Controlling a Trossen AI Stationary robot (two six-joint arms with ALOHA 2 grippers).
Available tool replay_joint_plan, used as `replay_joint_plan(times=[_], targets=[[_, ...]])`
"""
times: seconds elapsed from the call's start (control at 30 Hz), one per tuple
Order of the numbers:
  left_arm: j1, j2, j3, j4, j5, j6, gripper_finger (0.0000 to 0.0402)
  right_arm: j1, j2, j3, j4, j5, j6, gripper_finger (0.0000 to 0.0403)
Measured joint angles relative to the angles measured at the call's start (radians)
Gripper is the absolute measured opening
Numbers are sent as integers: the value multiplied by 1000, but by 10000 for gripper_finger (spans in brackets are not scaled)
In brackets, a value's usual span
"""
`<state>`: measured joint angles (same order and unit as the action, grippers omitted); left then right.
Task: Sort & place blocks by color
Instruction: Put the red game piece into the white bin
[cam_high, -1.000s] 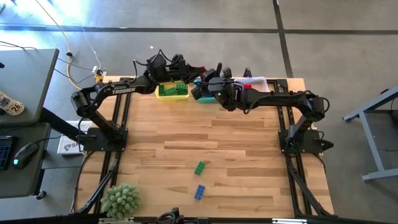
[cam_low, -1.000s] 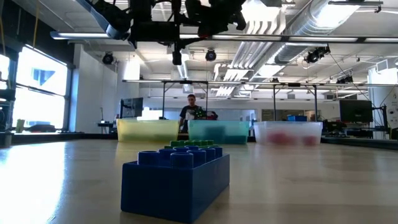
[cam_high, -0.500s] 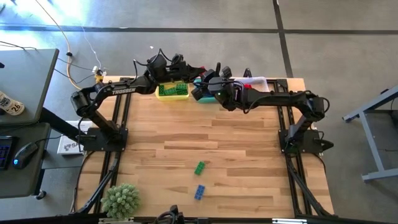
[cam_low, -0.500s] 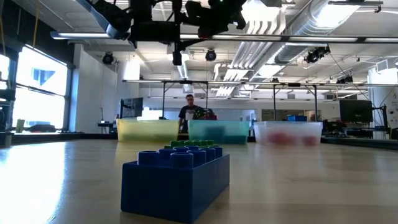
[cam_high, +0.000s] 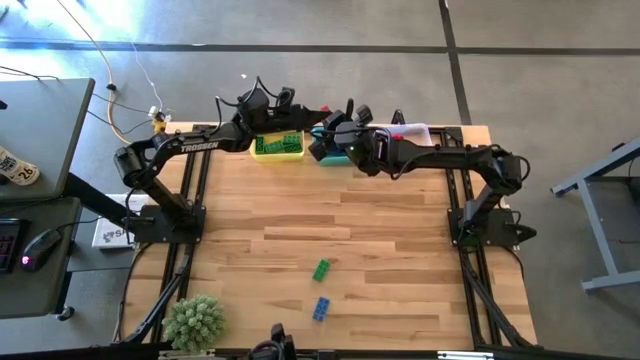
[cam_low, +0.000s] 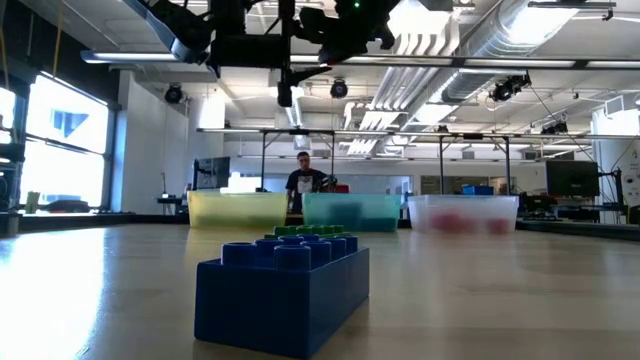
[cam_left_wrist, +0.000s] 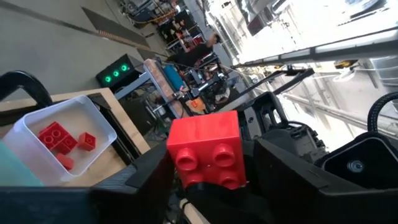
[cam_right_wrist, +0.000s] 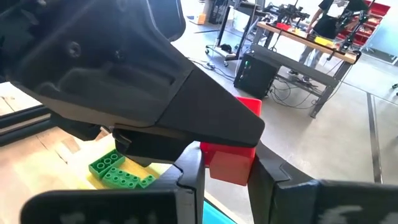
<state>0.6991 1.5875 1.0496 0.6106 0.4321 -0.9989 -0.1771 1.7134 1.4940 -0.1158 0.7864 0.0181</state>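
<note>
High view: "TROSSEN" reads on the left arm (cam_high: 190, 146); "26" reads at the far left edge. Both grippers meet over the teal bin (cam_high: 322, 157), at the far table edge between the yellow bin (cam_high: 262, 154) and clear bin (cam_high: 425, 131), largely hiding it. Right gripper (cam_right_wrist: 227, 180) is clamped on a red brick (cam_right_wrist: 231, 155), its lower part hidden by the fingers. Left gripper (cam_left_wrist: 208, 180) has that same brick between its parted fingers; can't tell whether they touch it. Green bricks (cam_high: 279, 145) sit in the yellow bin, red bricks (cam_left_wrist: 62, 140) in the clear bin. One loose green brick (cam_high: 321, 269) and one blue brick (cam_high: 320, 309) lie well nearer than the teal bin. Low view cuts both arms off at the top.
</note>
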Motion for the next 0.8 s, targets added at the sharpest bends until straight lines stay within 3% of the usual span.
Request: replay_joint_plan(times=[0.23, 0.5, 0.8], targets=[[4, 0, 0, 2, -28, 1, 242, -20, 0, 28, -76, -6, 0, 56], [42, 0, 0, -2, -20, 63, 242, -76, 2, 116, -398, 7, 13, 56], [53, 0, 0, -10, -21, 180, 241, -185, 2, 148, -719, -150, 138, 56]])
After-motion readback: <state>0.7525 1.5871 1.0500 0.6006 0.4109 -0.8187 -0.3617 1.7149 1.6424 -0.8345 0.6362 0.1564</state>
